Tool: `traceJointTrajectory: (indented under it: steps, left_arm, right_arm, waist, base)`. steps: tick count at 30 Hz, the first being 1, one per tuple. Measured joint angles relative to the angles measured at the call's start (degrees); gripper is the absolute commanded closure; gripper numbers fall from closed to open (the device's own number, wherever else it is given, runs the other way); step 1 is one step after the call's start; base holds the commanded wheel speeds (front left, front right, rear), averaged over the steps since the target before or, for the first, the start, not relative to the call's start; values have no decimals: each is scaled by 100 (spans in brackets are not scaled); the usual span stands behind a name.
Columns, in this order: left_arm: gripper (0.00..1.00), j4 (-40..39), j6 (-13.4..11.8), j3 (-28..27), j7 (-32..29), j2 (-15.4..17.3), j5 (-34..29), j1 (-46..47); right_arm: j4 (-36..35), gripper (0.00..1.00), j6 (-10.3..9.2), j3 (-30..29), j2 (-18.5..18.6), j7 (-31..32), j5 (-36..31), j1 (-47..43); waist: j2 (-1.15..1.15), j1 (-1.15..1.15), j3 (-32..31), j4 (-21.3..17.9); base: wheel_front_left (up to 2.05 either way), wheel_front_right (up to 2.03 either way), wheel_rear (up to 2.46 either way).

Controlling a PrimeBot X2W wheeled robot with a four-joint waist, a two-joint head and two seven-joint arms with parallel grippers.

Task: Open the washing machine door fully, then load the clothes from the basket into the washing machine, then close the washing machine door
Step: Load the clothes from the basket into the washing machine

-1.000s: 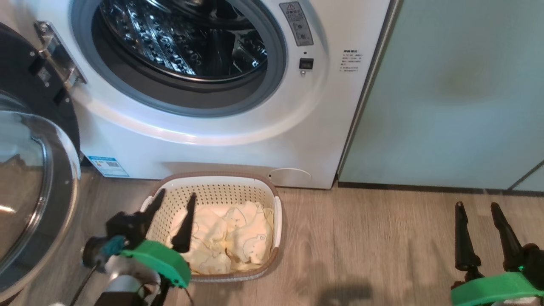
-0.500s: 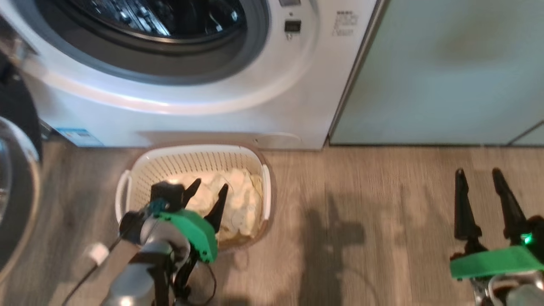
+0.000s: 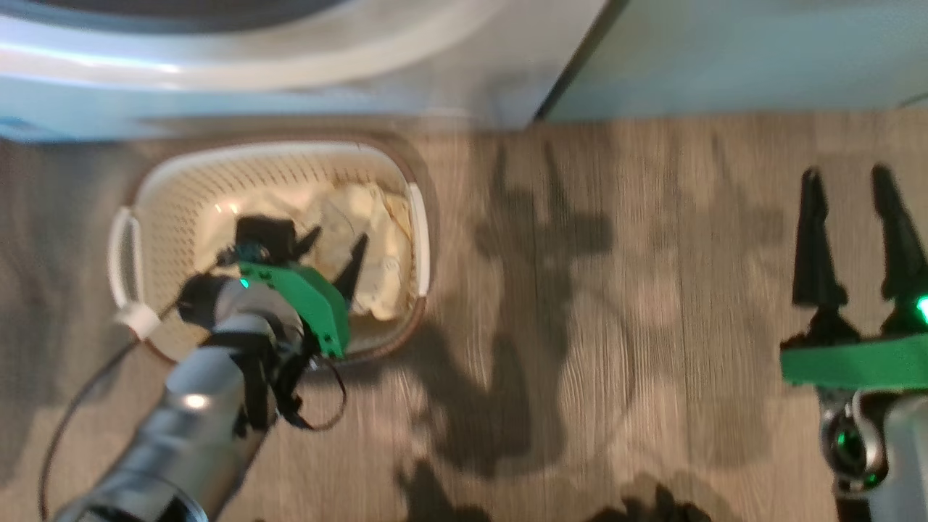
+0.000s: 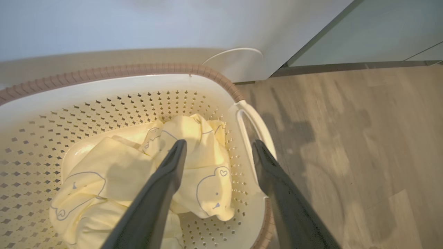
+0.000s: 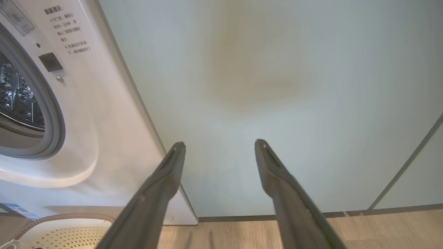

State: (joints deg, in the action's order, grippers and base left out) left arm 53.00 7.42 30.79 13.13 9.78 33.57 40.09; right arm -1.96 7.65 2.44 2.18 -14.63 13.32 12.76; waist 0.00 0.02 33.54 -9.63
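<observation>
The cream basket [image 3: 275, 150] stands on the floor in front of the white washing machine [image 3: 290, 72]. Pale yellow clothes [image 3: 366, 210] lie inside it. My left gripper [image 3: 338, 238] is open and reaches down towards the basket. In the left wrist view, the left gripper [image 4: 218, 142] hangs just above the clothes [image 4: 204, 183], beside the basket's [image 4: 138, 69] right handle, and holds nothing. My right gripper [image 3: 847, 174] is open and empty over the floor at the right. In the right wrist view it [image 5: 219, 143] faces the cabinet, beside the washing machine [image 5: 104, 103]. The washing machine door is out of view.
A pale green cabinet [image 5: 277, 86] stands right of the machine, and its foot meets the wood floor [image 3: 580, 290]. The machine's steel drum [image 5: 17, 97] is open to view. A cable [image 3: 87, 391] trails from my left forearm.
The head camera has tilted down, so the machine has slid up mostly out of the picture. My left gripper has moved down towards the basket and the clothes. The right gripper stays open.
</observation>
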Motion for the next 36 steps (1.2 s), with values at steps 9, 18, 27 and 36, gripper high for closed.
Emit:
traceJointTrajectory:
  steps: [9,18,27,36]
  left_arm:
    - [0,348,0,458,24,286,502,641]
    - [0,545,0,814,51,579,985,1206]
    - [0,1068,3,993,-70,672,1283,1736]
    - [64,1640,-12,1048,-105,660,1340,2067]
  right_arm:
    - [-280,0,0,47,3,0,192,428]
    - [-520,0,0,154,4,-1,310,695]
    - [-673,0,0,334,4,-1,423,886]
    - [-703,0,0,368,4,-1,482,885]
  waist:
    - [0,0,993,-199]
    - [0,-1,1828,-425]
    - [0,-2,2332,-667]
    - [0,-2,2512,-881]
  base:
    - [0,0,0]
    - [0,0,0]
    - [0,0,0]
    - [0,0,0]
